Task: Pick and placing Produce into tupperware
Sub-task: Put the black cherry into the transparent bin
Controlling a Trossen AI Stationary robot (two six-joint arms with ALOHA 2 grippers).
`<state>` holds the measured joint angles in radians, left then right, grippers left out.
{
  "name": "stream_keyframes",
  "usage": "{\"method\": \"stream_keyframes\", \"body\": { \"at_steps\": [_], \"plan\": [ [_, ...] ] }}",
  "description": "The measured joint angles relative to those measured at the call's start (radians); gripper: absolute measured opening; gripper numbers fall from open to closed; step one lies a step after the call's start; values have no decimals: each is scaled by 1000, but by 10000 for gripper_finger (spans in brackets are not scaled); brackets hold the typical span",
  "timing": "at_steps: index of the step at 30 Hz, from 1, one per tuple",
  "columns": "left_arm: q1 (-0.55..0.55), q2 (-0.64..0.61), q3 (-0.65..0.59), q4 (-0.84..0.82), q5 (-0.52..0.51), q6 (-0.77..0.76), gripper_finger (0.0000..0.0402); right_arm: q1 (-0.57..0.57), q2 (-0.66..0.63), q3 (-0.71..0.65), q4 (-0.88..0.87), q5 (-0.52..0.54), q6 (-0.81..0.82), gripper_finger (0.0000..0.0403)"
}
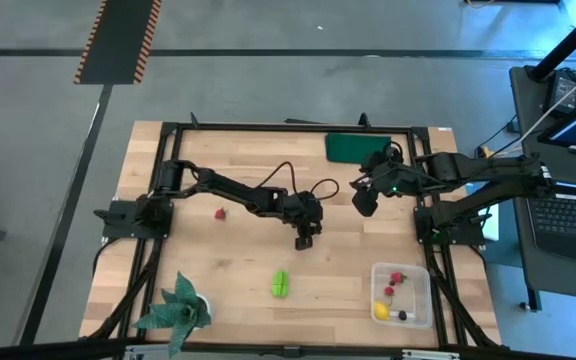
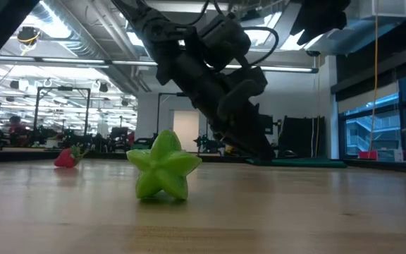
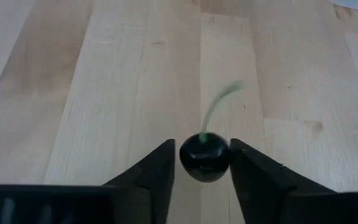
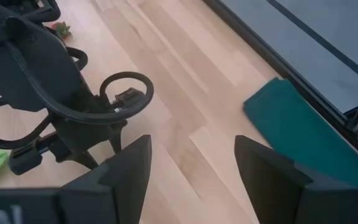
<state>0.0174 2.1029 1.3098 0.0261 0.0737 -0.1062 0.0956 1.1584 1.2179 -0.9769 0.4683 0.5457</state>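
Note:
My left gripper [image 1: 303, 241] is low over the middle of the table, opening around a tiny dark cherry [image 3: 204, 160] with a thin green stem. The bright green ridged fruit [image 1: 281, 284] lies on the wood nearer the near edge; in the low view this fruit [image 2: 164, 167] rests on two of its ridges. A red berry [image 1: 219, 212] lies to the left. The clear tupperware [image 1: 420, 280] stands at the near right with red berries, a yellow lemon [image 1: 380, 311] and a dark berry inside. My right gripper [image 1: 365, 201] hangs open above the table's far right part. My left gripper has the cherry's round body [image 3: 192, 163] between its two parting fingers [image 3: 160, 171], one on each side. The stem points away past the fingertips. The fingers slant down toward the table's near side. I cannot tell whether the cherry is clear of the wood.
A leafy potted plant [image 1: 178, 310] stands at the near left corner. A flat dark green rectangle [image 1: 353, 147] lies at the far edge, just behind my right gripper. Bare wood lies between the green fruit and the tupperware. The black frame runs around the table.

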Motion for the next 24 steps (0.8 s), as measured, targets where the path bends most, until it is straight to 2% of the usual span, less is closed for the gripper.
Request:
{"method": "stream_keyframes", "body": {
  "at_steps": [6,13,16,20,24],
  "plan": [
    [0,0,0,-1,-4,-47,178,0,0,0,-22,0,0,233],
    [0,-47,-2,-43,0,-44,175,0,0,0,-42,-1,0,233],
    [5,-113,0,-144,1,-42,171,0,0,0,-43,-1,0,233],
    [20,-237,0,-364,-22,-37,171,0,0,-1,-44,-19,-3,233],
    [28,-374,0,-605,-93,-18,177,0,4,-1,-26,-19,-6,233]
  ]
}}
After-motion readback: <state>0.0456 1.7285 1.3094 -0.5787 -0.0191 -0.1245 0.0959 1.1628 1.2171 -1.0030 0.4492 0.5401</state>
